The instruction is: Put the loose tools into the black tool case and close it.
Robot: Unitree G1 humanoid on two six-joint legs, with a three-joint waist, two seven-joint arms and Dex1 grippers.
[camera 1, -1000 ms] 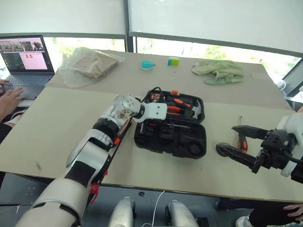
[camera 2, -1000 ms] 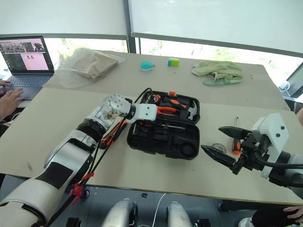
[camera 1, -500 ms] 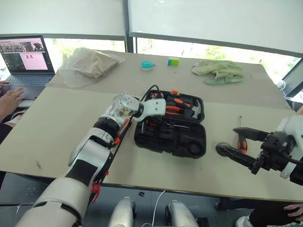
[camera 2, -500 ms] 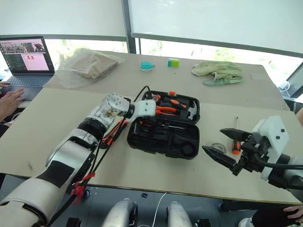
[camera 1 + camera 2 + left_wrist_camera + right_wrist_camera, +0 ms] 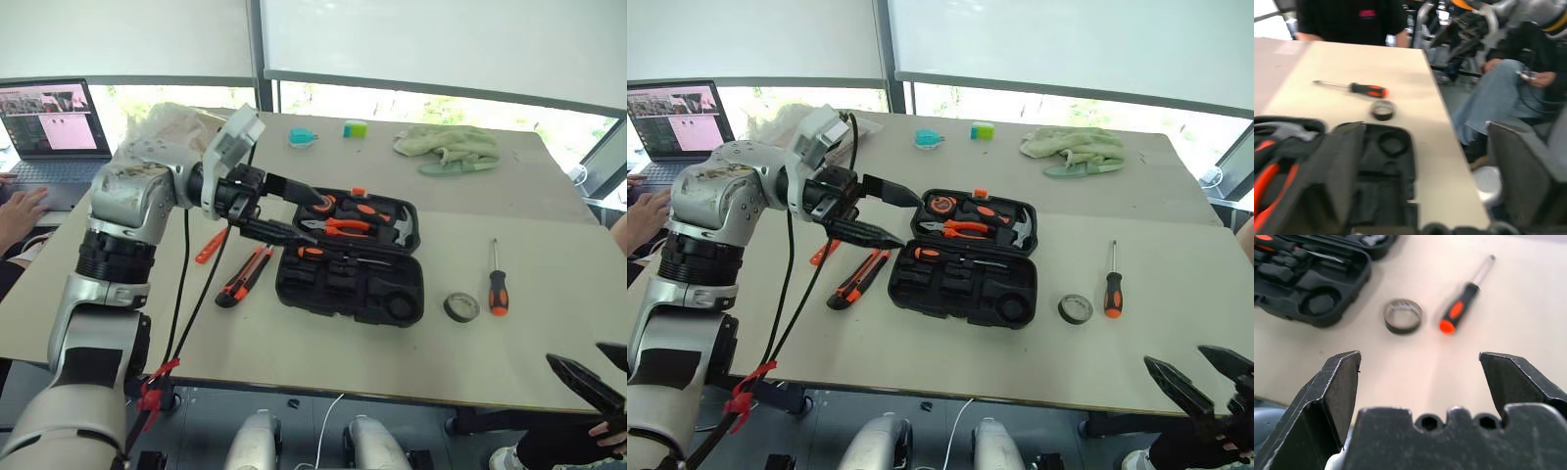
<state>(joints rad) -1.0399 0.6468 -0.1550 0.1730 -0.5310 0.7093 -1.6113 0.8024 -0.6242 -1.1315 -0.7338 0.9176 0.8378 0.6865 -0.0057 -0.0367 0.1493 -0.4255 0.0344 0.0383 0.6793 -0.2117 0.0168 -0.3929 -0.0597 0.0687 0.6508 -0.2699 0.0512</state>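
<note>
The black tool case (image 5: 349,286) lies open mid-table, with pliers, a hammer and a slim screwdriver (image 5: 323,255) in its slots. My left gripper (image 5: 297,217) hovers open and empty above the case's left end, fingers pointing right. Left of the case lie the orange-black utility knife (image 5: 244,277) and an orange screwdriver (image 5: 210,245). To its right rest the dark tape roll (image 5: 460,306) and an orange-black screwdriver (image 5: 498,286). My right gripper (image 5: 1203,375) is open and empty at the table's near right corner, well short of the tape roll (image 5: 1403,316) and screwdriver (image 5: 1461,306).
A laptop (image 5: 51,125) with a person's hand (image 5: 20,210) sits far left, a plastic bag (image 5: 162,127) behind my left arm. A green cloth (image 5: 446,147) and two small items (image 5: 304,135) lie at the back. Seated people (image 5: 1508,83) are beyond the table's right end.
My left arm lifted up and back to the left off the case and its gripper opened, uncovering the knife and orange screwdriver. My right arm drew back to the near right corner.
</note>
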